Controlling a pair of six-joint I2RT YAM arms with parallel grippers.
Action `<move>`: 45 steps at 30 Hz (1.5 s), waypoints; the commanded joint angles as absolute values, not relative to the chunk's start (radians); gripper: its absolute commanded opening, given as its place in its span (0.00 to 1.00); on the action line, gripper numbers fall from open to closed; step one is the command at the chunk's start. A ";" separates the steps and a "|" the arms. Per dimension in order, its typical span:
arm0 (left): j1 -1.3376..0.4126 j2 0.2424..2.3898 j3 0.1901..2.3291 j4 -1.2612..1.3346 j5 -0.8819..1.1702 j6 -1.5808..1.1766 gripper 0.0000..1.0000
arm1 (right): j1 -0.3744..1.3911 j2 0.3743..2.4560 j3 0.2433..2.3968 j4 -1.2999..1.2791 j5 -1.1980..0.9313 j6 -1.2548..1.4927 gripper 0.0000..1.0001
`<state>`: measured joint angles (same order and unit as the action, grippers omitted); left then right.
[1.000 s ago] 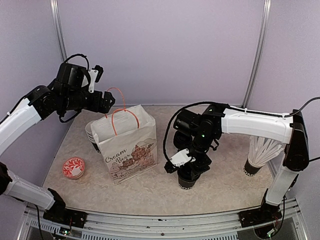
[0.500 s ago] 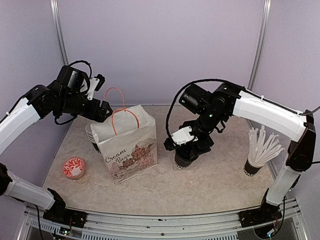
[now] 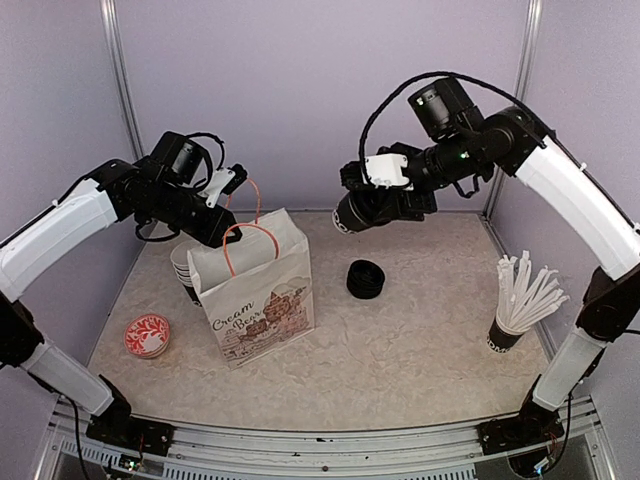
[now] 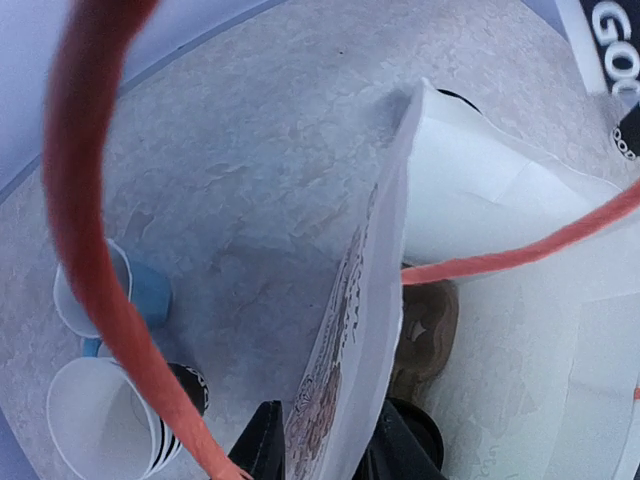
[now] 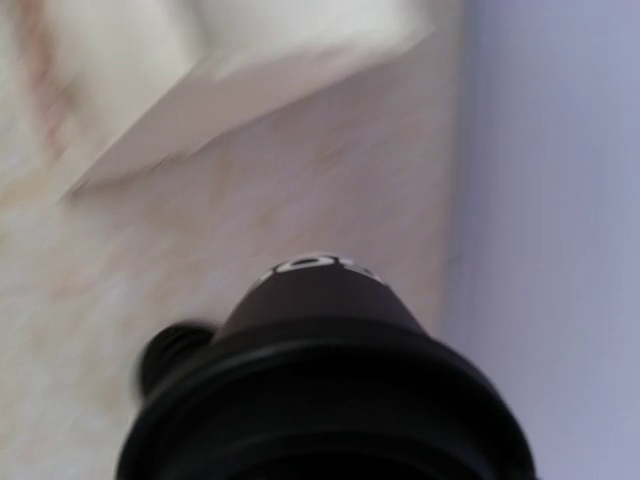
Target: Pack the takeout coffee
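Observation:
A white paper bag (image 3: 262, 290) with orange handles stands open at the table's left middle. My left gripper (image 3: 228, 236) sits at its rear rim. In the left wrist view its jaws (image 4: 330, 445) stand close on either side of the bag's printed wall (image 4: 365, 300), closing on it. One lidded black takeout coffee cup (image 4: 424, 439) stands inside the bag beside a brown item. My right gripper (image 3: 368, 203) holds a second lidded black coffee cup (image 3: 348, 215) tilted in the air, right of and above the bag. That cup (image 5: 320, 330) fills the right wrist view and hides the fingers.
A nested stack of lidless cups (image 3: 180, 265) and a light blue mug (image 4: 150, 295) stand behind the bag's left side. A red patterned bowl (image 3: 147, 335) lies front left. A low black round stack (image 3: 365, 278) sits mid-table. A cup of white straws (image 3: 520, 300) stands right.
My right arm lifted the coffee cup off the table's front and carried it up and back toward the bag. My left gripper came down to the bag's rear rim and is closing on it.

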<state>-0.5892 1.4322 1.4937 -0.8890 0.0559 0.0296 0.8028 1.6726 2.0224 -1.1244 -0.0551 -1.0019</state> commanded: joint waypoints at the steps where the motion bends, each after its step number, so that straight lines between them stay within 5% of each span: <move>1: -0.586 1.462 1.540 -0.910 0.152 0.057 0.24 | 0.805 1.672 2.146 -1.055 -0.120 -0.984 0.62; 6: -0.592 1.470 1.542 -0.891 0.201 0.048 0.04 | 0.843 1.712 2.281 -1.081 -0.185 -0.991 0.62; 10: -0.621 1.464 1.540 -0.864 0.216 0.043 0.00 | 0.905 1.718 2.283 -1.096 -0.168 -0.999 0.62; 31: -0.733 1.550 1.639 -0.822 0.334 0.038 0.00 | 1.072 1.641 2.120 -1.211 -0.055 -1.002 0.61; 45: -0.799 1.595 1.702 -0.914 0.317 0.175 0.00 | 1.087 1.688 2.229 -1.255 -0.052 -1.002 0.60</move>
